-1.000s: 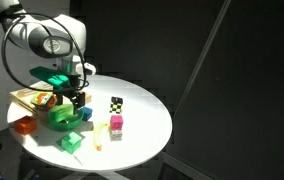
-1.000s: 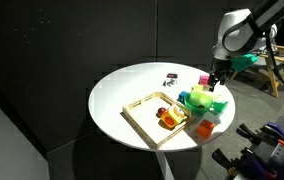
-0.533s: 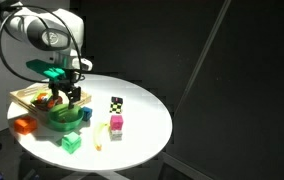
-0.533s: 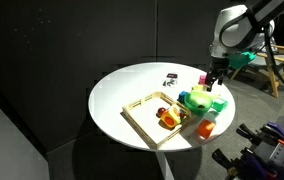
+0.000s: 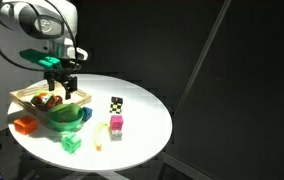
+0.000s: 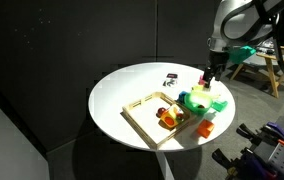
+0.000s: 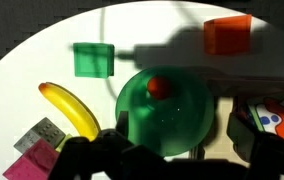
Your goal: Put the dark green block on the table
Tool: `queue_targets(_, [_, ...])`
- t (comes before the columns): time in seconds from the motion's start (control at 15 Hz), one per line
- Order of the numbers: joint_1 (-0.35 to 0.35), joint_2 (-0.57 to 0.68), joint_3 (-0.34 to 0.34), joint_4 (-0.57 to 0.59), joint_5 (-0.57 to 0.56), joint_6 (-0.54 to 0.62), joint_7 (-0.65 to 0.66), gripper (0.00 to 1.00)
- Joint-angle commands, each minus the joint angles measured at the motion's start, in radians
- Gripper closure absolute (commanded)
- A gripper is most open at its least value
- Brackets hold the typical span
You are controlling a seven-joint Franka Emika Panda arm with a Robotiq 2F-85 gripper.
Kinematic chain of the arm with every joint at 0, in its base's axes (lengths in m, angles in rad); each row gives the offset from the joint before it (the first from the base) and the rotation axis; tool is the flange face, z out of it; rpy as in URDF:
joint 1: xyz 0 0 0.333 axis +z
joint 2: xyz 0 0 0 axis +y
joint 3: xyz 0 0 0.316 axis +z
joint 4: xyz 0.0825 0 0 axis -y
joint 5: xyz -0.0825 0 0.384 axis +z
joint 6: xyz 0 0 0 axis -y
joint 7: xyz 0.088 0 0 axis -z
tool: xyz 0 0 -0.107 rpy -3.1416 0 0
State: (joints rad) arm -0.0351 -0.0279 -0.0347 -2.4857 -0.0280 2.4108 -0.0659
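Note:
The dark green block point(image 5: 72, 144) lies on the white round table point(image 5: 142, 120) in front of the green bowl point(image 5: 66, 117). In the wrist view the block point(image 7: 93, 59) sits alone on the table top point(image 7: 162, 30), apart from the bowl point(image 7: 162, 115). It also shows beside the bowl in an exterior view point(image 6: 220, 104). My gripper point(image 5: 60, 82) hangs well above the bowl, open and empty. It also shows in an exterior view point(image 6: 210, 77). Its dark fingers frame the bottom of the wrist view point(image 7: 177, 165).
A small red ball point(image 7: 158, 86) lies in the bowl. An orange block point(image 7: 227, 35), a banana point(image 7: 67, 108), a pink cube point(image 5: 116, 124) and a checkered cube point(image 5: 117, 103) lie on the table. A wooden tray point(image 5: 32, 95) with toys stands behind the bowl.
My gripper has risen from just above the bowl and drawn back over the tray side. The green block has stayed on the table.

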Motion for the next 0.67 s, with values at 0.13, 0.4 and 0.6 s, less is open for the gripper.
queue_targets(0.13, [0.013, -0.112, 0.005, -0.052, 0.02, -0.049, -0.026, 0.0])
queue_targets(0.4, [0.019, -0.184, 0.003, -0.09, 0.017, -0.076, -0.044, 0.0])
queue_targets(0.6, [0.021, -0.237, 0.0, -0.112, 0.018, -0.113, -0.055, 0.0])
